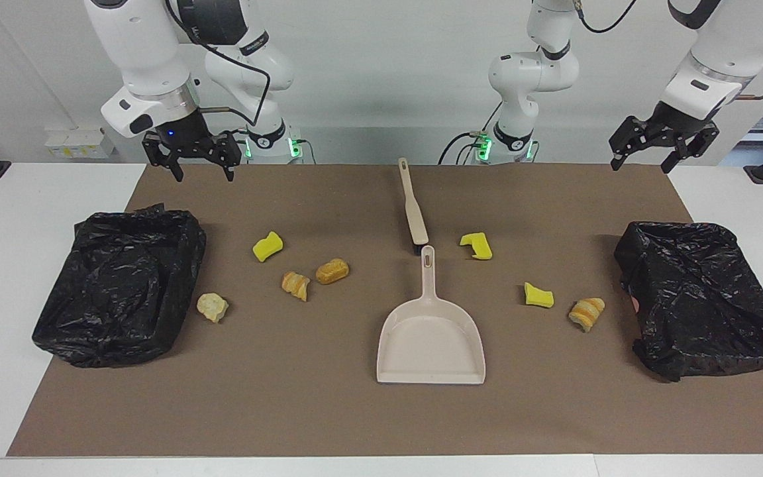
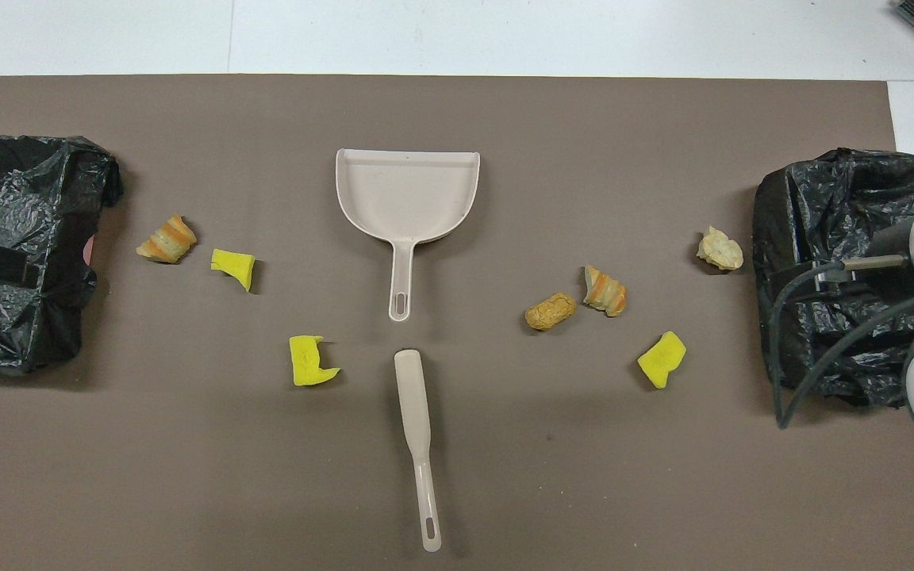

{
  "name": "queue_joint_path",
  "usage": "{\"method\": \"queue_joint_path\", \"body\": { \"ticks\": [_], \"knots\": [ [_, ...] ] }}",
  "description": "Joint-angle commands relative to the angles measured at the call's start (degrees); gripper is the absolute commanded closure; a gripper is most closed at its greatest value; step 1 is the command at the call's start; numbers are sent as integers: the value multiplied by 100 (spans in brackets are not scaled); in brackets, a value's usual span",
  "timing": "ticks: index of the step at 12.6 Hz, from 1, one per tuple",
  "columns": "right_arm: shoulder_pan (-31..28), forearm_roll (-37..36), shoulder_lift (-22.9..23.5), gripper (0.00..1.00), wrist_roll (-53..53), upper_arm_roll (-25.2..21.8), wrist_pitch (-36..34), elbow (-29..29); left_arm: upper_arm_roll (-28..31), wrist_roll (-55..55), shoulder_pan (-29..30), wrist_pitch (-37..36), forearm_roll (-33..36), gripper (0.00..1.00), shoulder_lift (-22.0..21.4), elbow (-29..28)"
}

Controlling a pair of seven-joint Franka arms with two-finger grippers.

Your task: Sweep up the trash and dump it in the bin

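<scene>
A brown paper-like mat point(image 1: 328, 411) covers a white table point(image 1: 17, 265); no writing on anything here can be read.

Taking the facing view from nine o'clock to three o'clock: the right gripper point(image 1: 201, 173) hangs with its claw open over the mat's edge by the robots, holding nothing. Below it sits a bin point(image 1: 120, 285) lined with crinkled glossy black plastic. Next lie four scraps: a pale lumpy bread piece point(image 1: 212, 307), a yellow sponge chunk point(image 1: 267, 246), a striped pastry piece point(image 1: 296, 285) and a golden-brown roll point(image 1: 332, 271).

At centre, a smooth beige brush point(image 1: 413, 209) lies at twelve o'clock of a beige plastic dustpan point(image 1: 431, 331), almost touching its handle.

Then two more yellow sponge chunks point(image 1: 477, 245) point(image 1: 538, 295), a striped pastry piece point(image 1: 587, 313), and a second black-lined bin point(image 1: 703, 295). The left gripper point(image 1: 643, 167) hangs open and empty over the table's edge.
</scene>
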Motion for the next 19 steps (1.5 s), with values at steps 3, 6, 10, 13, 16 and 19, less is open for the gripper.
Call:
{"method": "queue_joint_path", "body": {
  "ticks": [3, 6, 10, 13, 16, 19],
  "knots": [
    [-29, 95, 172, 0, 322, 16, -113, 327, -18, 24, 18, -70, 7, 0, 26, 95],
    [-29, 104, 154, 0, 304, 16, -104, 292, -27, -19, -8, -131, 7, 0, -18, 51],
    [-20, 86, 119, 0, 322, 16, -138, 239, -80, -63, -87, -131, 7, 0, -71, -10],
    [-46, 148, 128, 0, 304, 16, -104, 248, -141, -72, -298, 140, -54, 0, -298, -553],
    [-38, 95, 76, 0, 278, 16, -104, 161, -142, -561, -1078, 518, -54, 0, -519, -1265],
    [-29, 174, 39, 0, -37, 16, 151, -7, -142, -1677, -1974, 1439, -54, 0, -773, -2274]
  ]
}}
